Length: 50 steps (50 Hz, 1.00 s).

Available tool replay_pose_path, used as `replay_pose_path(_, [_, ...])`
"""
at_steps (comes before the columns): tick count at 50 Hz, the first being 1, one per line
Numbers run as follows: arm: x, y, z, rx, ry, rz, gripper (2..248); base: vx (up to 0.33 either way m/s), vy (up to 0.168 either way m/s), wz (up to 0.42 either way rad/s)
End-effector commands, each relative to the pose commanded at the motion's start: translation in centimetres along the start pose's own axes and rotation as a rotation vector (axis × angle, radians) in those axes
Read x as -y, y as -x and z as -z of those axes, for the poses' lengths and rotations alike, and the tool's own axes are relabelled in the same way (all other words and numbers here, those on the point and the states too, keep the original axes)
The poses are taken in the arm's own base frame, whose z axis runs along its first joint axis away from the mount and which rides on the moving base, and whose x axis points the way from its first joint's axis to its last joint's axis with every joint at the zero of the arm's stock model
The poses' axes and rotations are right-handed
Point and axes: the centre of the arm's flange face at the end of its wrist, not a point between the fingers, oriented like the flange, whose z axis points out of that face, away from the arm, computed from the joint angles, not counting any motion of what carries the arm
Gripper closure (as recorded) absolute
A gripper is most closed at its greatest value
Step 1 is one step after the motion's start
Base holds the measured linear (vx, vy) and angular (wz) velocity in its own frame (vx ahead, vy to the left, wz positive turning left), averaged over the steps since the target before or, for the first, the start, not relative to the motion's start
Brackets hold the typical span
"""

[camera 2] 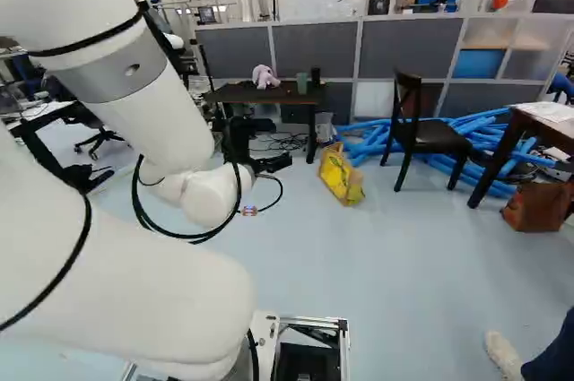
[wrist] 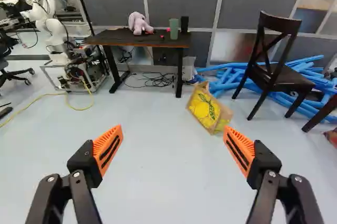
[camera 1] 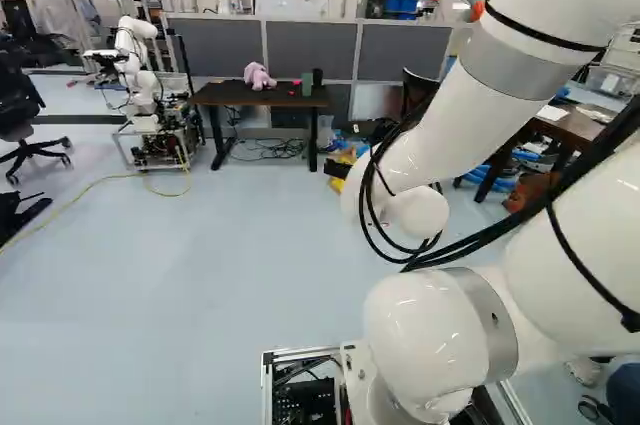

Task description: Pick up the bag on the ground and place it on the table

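The yellow-and-tan paper bag (wrist: 209, 109) is resting on the pale floor (wrist: 158, 182), between the dark table (wrist: 138, 38) and the dark wooden chair (wrist: 279, 74); its long axis is running aslant in the wrist view, one end lying toward the near table leg and the other reaching out onto the open floor, nearer the arm; its yellow printed face is turning toward the arm, a tan side is showing on the chair's side, and the whole bag is looking tilted; which end is holding the opening, I cannot tell.

The gripper (camera 2: 273, 164) is hovering well apart from the bag, its orange-padded fingers standing wide, nothing sitting between them; in the wrist view the bag is lying ahead, beyond the finger on the chair's side.

The table is bearing a pink plush toy (wrist: 139, 22), a green cup (wrist: 174, 28) and a black cup (wrist: 184, 23); black cables (wrist: 158, 79) are coiling underneath; blue tubes (wrist: 231, 71) are spreading behind and under the chair; grey partitions (wrist: 181, 0) are standing behind; another robot (wrist: 50, 29) is standing beside the table, a yellow cable (wrist: 79, 109) trailing near it.
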Motion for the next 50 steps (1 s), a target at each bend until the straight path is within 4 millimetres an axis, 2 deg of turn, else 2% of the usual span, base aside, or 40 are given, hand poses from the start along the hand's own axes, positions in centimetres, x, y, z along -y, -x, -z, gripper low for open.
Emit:
replay_pose_path(15, [0.00, 0.00, 0.00, 0.000, 0.000, 0.000, 3, 0.240, -0.037, -0.193])
replay_pose_path(50, [0.00, 0.00, 0.00, 0.000, 0.000, 0.000, 3, 0.250, -0.001, -0.021])
